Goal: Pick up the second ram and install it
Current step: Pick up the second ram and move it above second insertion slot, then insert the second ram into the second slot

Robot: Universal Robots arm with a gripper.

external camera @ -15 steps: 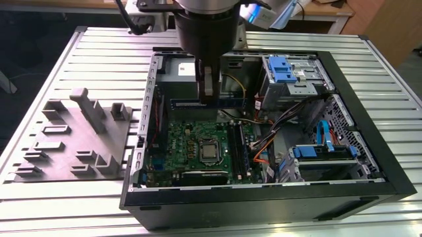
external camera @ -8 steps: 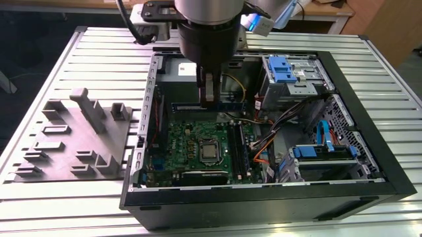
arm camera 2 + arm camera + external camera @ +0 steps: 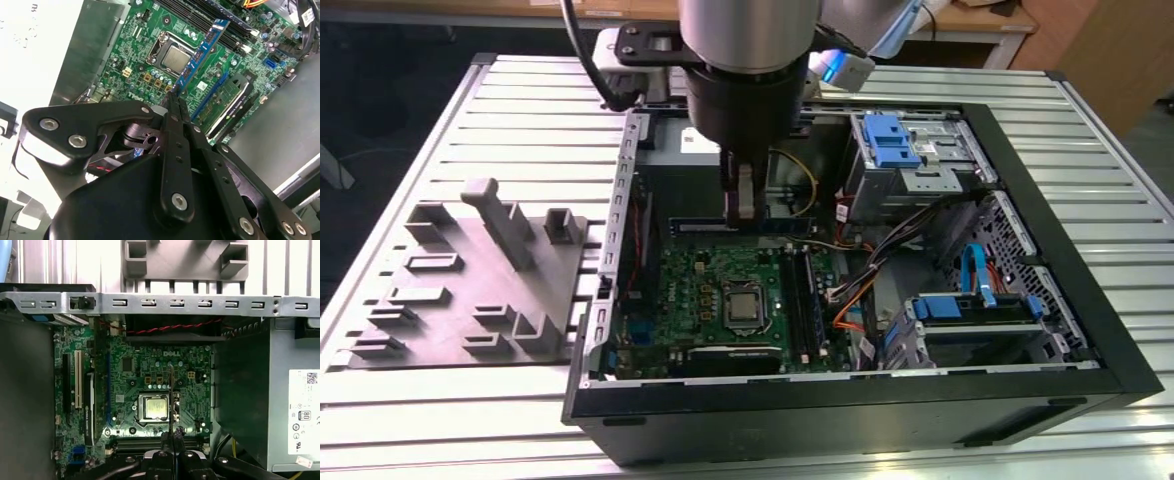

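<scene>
You have the pickup done: your end effector [image 3: 175, 98] is clenched on the second ram [image 3: 202, 52], which hangs over the motherboard [image 3: 145, 50] near its 12 o'clock edge in the exterior view and, by the look of it, is not yet seated.

the arm's grey wrist [image 3: 744, 30] hangs straight down at the far middle of the scene, with the black gripper [image 3: 744, 208] pointing downward below it. in the second wrist view its slim fingers [image 3: 176, 130] are pressed together, pinching the second ram [image 3: 200, 54] by its edge.
</scene>
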